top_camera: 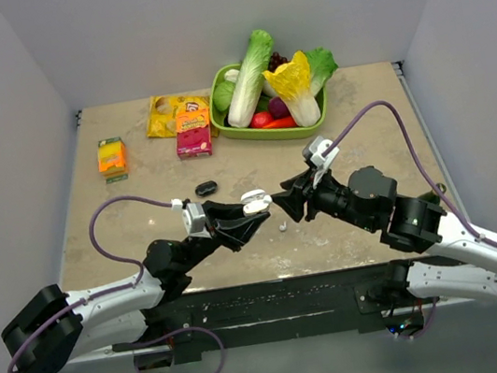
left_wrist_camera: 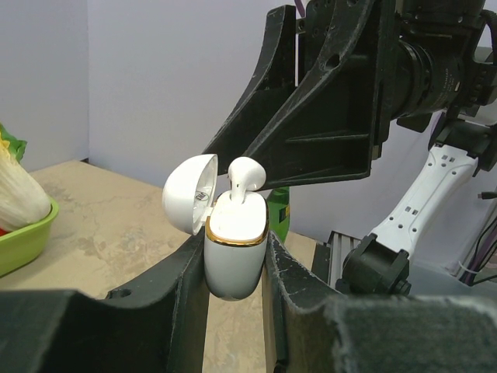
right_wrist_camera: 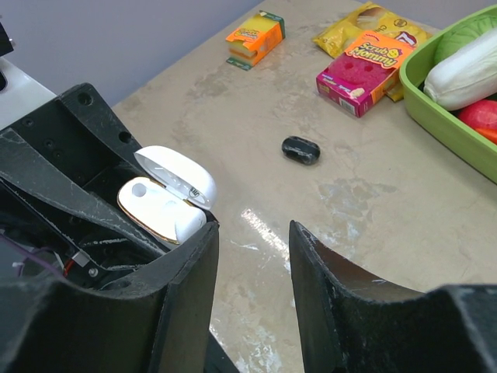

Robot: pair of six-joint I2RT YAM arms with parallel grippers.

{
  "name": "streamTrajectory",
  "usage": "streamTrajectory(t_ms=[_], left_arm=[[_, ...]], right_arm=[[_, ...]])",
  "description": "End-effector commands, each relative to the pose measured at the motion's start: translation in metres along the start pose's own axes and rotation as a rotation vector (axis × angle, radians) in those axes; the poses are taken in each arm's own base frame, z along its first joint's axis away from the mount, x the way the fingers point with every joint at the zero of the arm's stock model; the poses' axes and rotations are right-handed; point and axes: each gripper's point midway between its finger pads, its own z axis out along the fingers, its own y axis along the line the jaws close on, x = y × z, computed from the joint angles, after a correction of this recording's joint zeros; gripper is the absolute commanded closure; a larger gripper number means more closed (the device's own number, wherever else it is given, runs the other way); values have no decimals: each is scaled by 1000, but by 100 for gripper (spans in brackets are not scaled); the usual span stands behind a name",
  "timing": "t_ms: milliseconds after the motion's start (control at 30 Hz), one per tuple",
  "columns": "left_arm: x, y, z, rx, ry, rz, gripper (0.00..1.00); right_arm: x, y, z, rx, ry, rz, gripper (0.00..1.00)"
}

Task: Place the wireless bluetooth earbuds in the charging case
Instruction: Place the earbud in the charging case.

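My left gripper (top_camera: 254, 206) is shut on the white charging case (left_wrist_camera: 235, 249), which it holds upright above the table with its lid (left_wrist_camera: 189, 193) swung open. One white earbud (left_wrist_camera: 245, 177) stands in the case with its head sticking up. The slot beside it (right_wrist_camera: 140, 189) looks empty. My right gripper (right_wrist_camera: 253, 233) is open and empty, just to the right of the case (right_wrist_camera: 159, 208) and almost touching it. A tiny white object (top_camera: 282, 226), seemingly the other earbud, lies on the table under the grippers.
A green tray (top_camera: 250, 134) of vegetables stands at the back. A pink box (top_camera: 194, 141), a yellow bag (top_camera: 163, 115) and an orange box (top_camera: 111, 157) lie at the back left. A small black object (top_camera: 206, 188) lies just behind the left gripper.
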Motion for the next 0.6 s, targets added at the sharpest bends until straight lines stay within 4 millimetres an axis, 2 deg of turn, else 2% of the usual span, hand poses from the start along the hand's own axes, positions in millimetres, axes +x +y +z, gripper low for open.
streamTrajectory(t_ms=[0, 567], left_arm=[[-37, -7, 1, 28, -153, 61, 100], [-32, -4, 4, 24, -140, 58, 100]], right_arm=[[-31, 15, -8, -61, -76, 30, 55], [-36, 28, -11, -116, -78, 42, 53]])
